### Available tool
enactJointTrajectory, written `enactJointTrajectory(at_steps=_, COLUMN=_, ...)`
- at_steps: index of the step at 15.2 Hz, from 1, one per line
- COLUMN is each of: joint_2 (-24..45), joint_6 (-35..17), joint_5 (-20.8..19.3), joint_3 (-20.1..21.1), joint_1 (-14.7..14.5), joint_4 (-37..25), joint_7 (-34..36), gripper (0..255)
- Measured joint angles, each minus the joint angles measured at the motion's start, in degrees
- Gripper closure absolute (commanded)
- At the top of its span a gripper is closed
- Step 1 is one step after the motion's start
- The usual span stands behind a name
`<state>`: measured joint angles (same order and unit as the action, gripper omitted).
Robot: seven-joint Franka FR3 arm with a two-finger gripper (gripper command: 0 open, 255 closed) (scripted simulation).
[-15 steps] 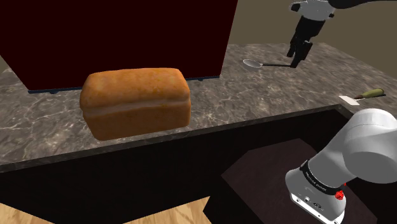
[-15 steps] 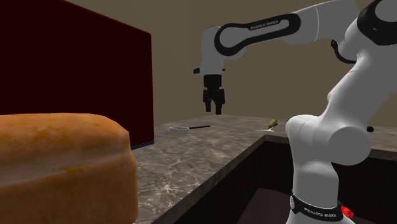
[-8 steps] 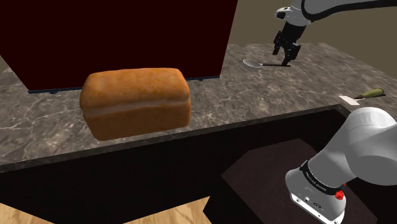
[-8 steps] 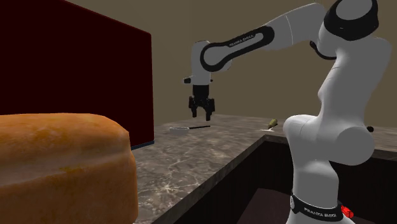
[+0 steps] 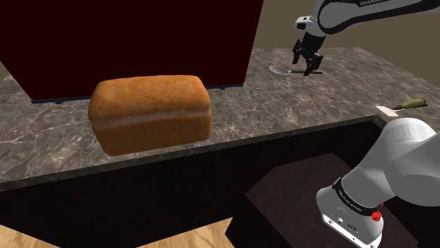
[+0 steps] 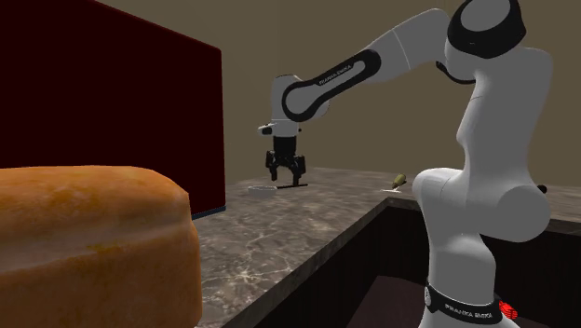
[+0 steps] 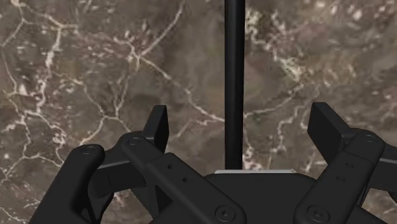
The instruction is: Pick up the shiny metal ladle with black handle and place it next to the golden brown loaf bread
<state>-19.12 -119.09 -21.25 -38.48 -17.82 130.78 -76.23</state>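
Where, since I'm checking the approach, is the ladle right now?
In the shoulder view's upper right, the ladle lies on the counter, beside the dark red block, under the open pincer; its black handle runs between the fingers.

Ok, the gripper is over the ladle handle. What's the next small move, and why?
Probably close the fingers, perhaps after a slight descent. In the wrist view the black ladle handle runs roughly centred between the fingers of the open gripper, touching neither. In the second exterior view the fingertips look almost down at the marble counter, so a clamp seems ready.
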Motion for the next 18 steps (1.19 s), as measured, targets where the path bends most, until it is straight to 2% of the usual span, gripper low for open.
enactJointTrajectory(at_steps=4, joint_2=1.30, joint_6=-2.67, joint_5=0.16, joint_3=-0.93, joint_1=-0.07, joint_4=1.36, joint_7=-0.33, gripper=0)
enactJointTrajectory(at_steps=9, joint_2=1.57, joint_6=-3.07, joint_5=0.23, joint_3=-1.10, joint_1=-0.10, joint_4=1.47, joint_7=-0.42, gripper=0)
enactJointTrajectory(at_steps=10, joint_2=1.57, joint_6=-3.08, joint_5=0.23, joint_3=-1.10, joint_1=-0.10, joint_4=1.48, joint_7=-0.43, gripper=255)
enactJointTrajectory(at_steps=14, joint_2=1.26, joint_6=-1.47, joint_5=0.33, joint_3=-0.94, joint_1=-0.14, joint_4=1.29, joint_7=-0.43, gripper=255)
enactJointTrajectory(at_steps=18, joint_2=1.39, joint_6=-2.69, joint_5=0.18, joint_3=-1.06, joint_1=-0.04, joint_4=1.39, joint_7=-0.47, gripper=255)
